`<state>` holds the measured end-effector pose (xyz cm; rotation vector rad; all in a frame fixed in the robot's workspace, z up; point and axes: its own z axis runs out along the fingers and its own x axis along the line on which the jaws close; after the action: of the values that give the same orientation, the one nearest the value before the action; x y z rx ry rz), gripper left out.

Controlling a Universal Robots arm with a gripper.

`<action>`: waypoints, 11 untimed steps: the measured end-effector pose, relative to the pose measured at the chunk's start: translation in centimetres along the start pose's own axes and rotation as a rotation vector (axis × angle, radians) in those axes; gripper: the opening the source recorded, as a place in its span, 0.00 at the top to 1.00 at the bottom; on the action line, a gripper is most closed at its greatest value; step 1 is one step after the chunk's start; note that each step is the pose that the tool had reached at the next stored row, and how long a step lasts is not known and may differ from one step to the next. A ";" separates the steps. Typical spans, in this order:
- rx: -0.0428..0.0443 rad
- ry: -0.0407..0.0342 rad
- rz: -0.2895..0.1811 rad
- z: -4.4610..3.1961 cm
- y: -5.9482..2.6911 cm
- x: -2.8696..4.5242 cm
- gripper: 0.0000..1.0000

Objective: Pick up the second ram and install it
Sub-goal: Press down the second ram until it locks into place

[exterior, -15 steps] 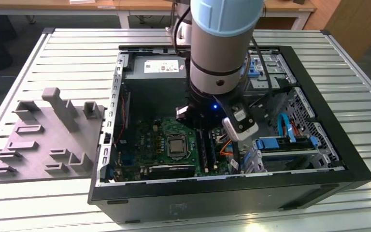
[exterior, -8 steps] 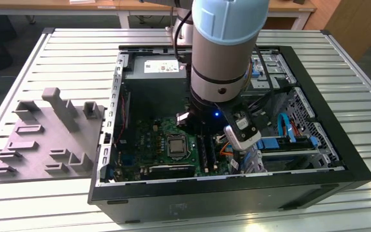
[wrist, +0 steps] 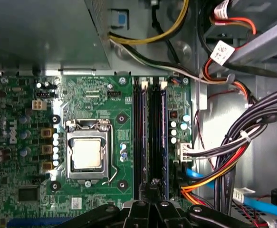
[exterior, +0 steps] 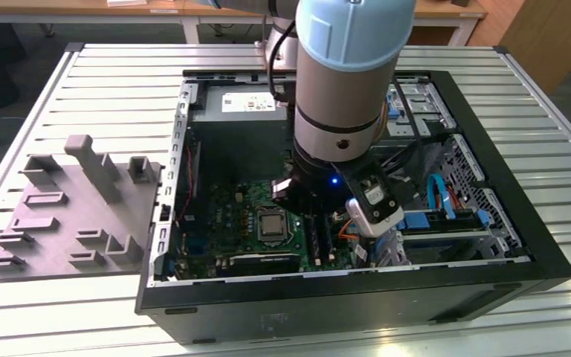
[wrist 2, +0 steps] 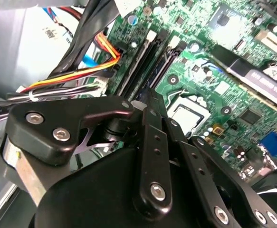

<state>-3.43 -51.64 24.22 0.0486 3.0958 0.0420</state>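
Observation:
My gripper (exterior: pixel 308 208) is down inside the open computer case (exterior: pixel 523 253), just above the green motherboard (wrist: pixel 90 95). In both wrist views its black fingers (wrist: pixel 152 186) meet in one narrow tip, shut, over one end of the long black socket rails (wrist: pixel 148 133) beside the processor (wrist: pixel 87 154). In the second wrist view the gripper (wrist 2: pixel 149 95) sits right at the end of the rails (wrist 2: pixel 159 64). A slim dark strip runs along the rails in line with the tip. I cannot tell whether that strip is the second ram, but the fingers do not hold it.
A grey moulded tray (exterior: pixel 68 208) lies on the slatted table at the exterior view's left, outside the case. Bundles of black, red and yellow cables (wrist: pixel 233 142) and a blue cable (exterior: pixel 442 199) crowd the case beside the rails. The power supply (exterior: pixel 246 104) sits at the case's far end.

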 end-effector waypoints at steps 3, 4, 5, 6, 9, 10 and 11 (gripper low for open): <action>0.0057 0.0003 0.000 0.11 -0.20 0.01 0.89; 0.0063 0.0003 0.000 0.17 -0.27 0.01 0.89; 0.0067 0.0004 0.000 0.25 -0.36 0.01 0.89; 0.0065 0.0003 0.000 0.36 -0.41 0.01 0.89; 0.0067 0.0003 0.000 0.51 -0.44 0.01 0.89; 0.0068 0.0004 0.000 0.50 -0.44 0.01 0.89; 0.0068 0.0004 0.000 0.51 -0.44 0.01 0.89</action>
<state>-3.43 -52.06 23.70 0.0487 3.0963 0.0315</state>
